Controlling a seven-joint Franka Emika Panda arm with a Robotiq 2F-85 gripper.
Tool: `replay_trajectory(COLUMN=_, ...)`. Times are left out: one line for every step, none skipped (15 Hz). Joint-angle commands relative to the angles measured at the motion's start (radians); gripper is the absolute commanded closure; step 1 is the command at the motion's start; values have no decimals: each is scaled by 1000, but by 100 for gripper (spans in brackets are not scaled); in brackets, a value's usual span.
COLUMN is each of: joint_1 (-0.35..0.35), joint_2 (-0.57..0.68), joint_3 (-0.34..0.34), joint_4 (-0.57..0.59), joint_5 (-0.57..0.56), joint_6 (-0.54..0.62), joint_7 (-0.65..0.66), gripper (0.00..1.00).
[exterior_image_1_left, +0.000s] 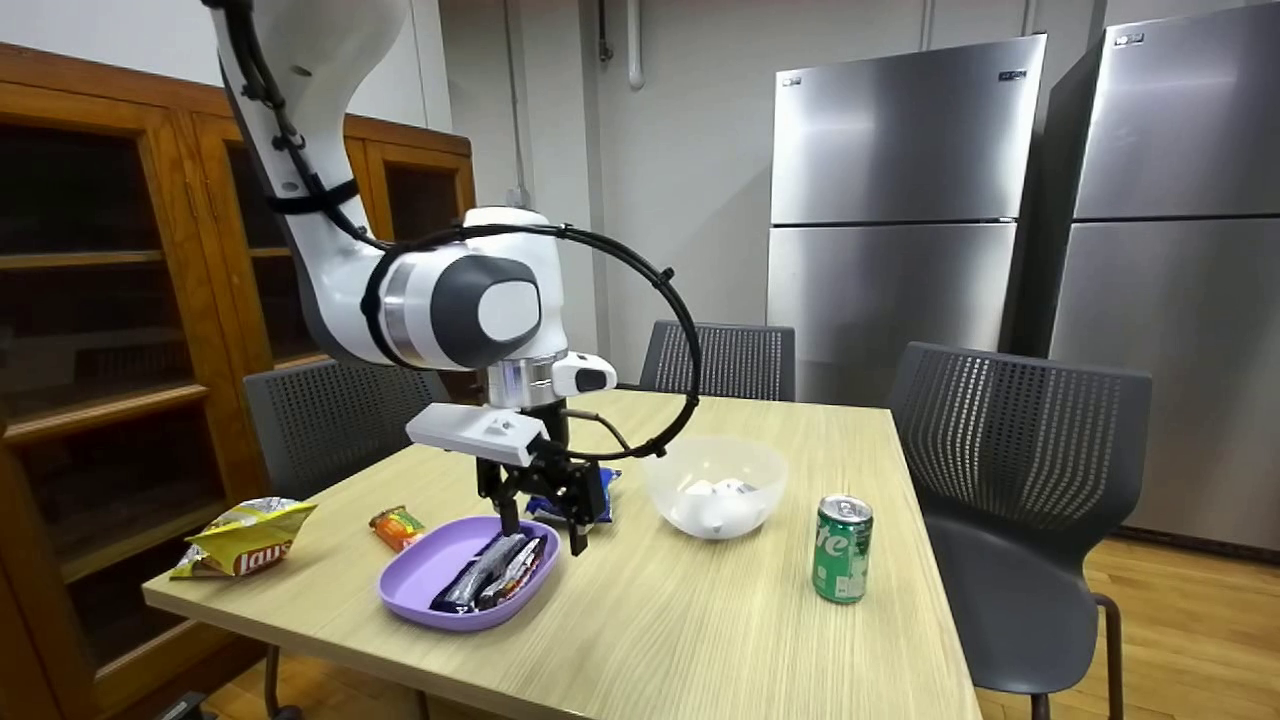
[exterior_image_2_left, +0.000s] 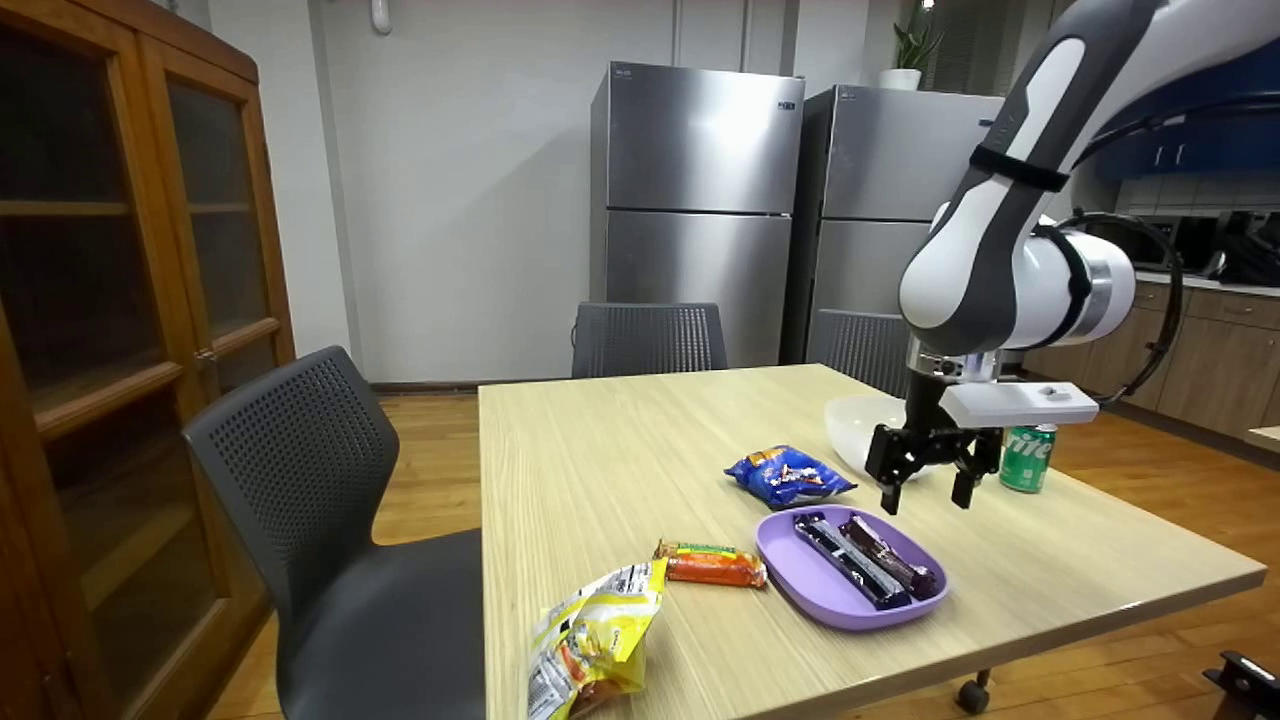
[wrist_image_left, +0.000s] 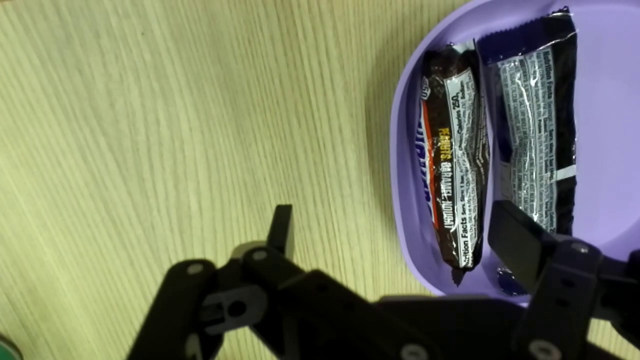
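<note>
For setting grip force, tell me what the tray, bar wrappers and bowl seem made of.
Tray: probably satin plastic; smooth, evenly colored. Bar wrappers: likely glossy plastic film; crinkles, bright glints. Bowl: plastic or frosted glass; cloudy translucence fits both.

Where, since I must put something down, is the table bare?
Bare table lies between the purple plate and green can, in front of the white bowl; another patch lies between the blue packet and the far chair. The plate area is crowded: two bars inside, orange packet close beside, open fingers near its rim.
</note>
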Motion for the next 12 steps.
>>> replay_trajectory(joint_1=-20, joint_2=2, joint_3=23, joint_4=8, joint_5=23, joint_6=-12, joint_7=13, gripper=0)
replay_trajectory(joint_1=-22, joint_2=4, joint_3=30, joint_4=15, joint_5=37, joint_6=-17, joint_7=16, gripper=0)
replay_trajectory(joint_1=-24, joint_2=8, joint_3=39, joint_4=23, joint_5=52, joint_6=-20, joint_7=18, gripper=0)
replay_trajectory(joint_1=-26, joint_2=11, joint_3=49, joint_4=30, joint_5=67, joint_6=-21, joint_7=17, gripper=0)
replay_trajectory(joint_1=-30, joint_2=14, joint_3=65, joint_4=41, joint_5=89, joint_6=-20, joint_7=16, gripper=0)
replay_trajectory(joint_1=-31, joint_2=17, joint_3=77, joint_4=50, joint_5=106, joint_6=-20, joint_7=17, gripper=0)
replay_trajectory(joint_1=-23, joint_2=24, joint_3=83, joint_4=65, joint_5=118, joint_6=-16, joint_7=27, gripper=0)
replay_trajectory(joint_1=-21, joint_2=30, joint_3=92, joint_4=79, joint_5=131, joint_6=-15, joint_7=31, gripper=0)
replay_trajectory(joint_1=-19, joint_2=38, joint_3=99, joint_4=95, joint_5=142, joint_6=-11, joint_7=35, gripper=0)
replay_trajectory(joint_1=-14, joint_2=51, joint_3=102, joint_4=115, joint_5=148, joint_6=-7, joint_7=45, gripper=0)
replay_trajectory(joint_1=-11, joint_2=66, joint_3=106, joint_4=138, joint_5=155, joint_6=-4, joint_7=58, gripper=0)
replay_trajectory(joint_1=-12, joint_2=79, joint_3=112, joint_4=158, joint_5=163, joint_6=-6, joint_7=67, gripper=0)
